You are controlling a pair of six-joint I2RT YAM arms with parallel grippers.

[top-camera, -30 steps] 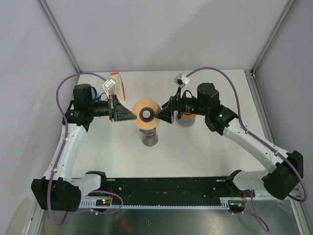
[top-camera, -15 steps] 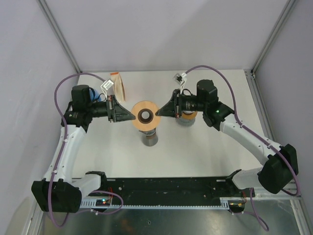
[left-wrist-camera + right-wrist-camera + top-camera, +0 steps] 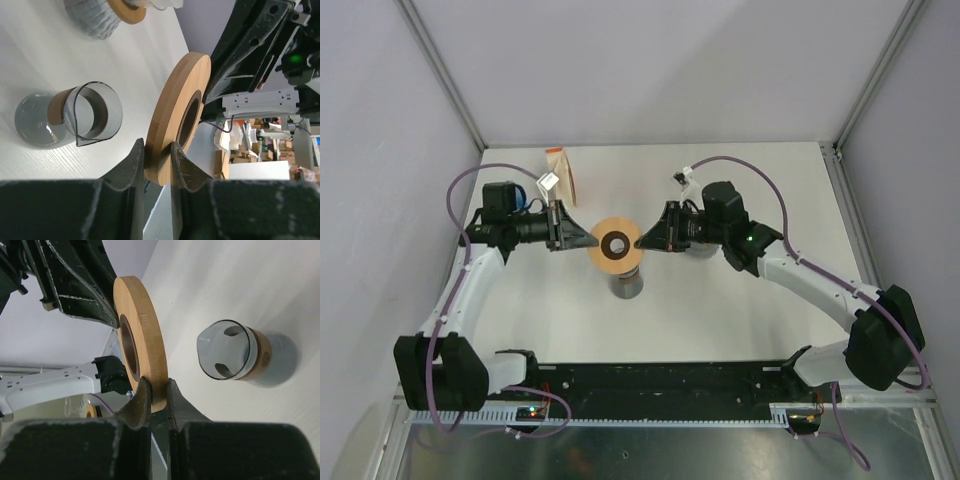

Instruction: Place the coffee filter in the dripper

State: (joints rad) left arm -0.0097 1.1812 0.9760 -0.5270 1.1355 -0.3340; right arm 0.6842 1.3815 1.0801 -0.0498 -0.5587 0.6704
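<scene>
Pinching a round pale wooden ring with a dark centre hole (image 3: 597, 246) from both sides, holding it roughly flat, raised above the clear glass carafe with a wooden neck band (image 3: 627, 285) and not touching its mouth. Clamping the ring's rim on the carafe's left side with the left gripper (image 3: 591, 241), black fingers (image 3: 132, 165) pressing on both faces of the edge in the left wrist view. Clamping the opposite rim, on the carafe's right side, with the right gripper (image 3: 641, 243), fingers (image 3: 141, 399) squeezing tight on the edge in the right wrist view. Reaching in with both arms from either side of the carafe, wrists nearly level, purple cables looping up over them. Seeing the carafe standing upright on the white table (image 3: 740, 320), spout visible, nothing sitting in its mouth. Spotting the tan paper coffee filter with an orange label (image 3: 561, 175) standing on the table to the far left of the carafe, well apart from it and from the ring, beside the left arm, not gripped by anything. Catching a grey ribbed vessel with a wooden collar (image 3: 100, 17) on the table to the right of the carafe, mostly hiding under the right gripper in the top view, so not telling its inside.
</scene>
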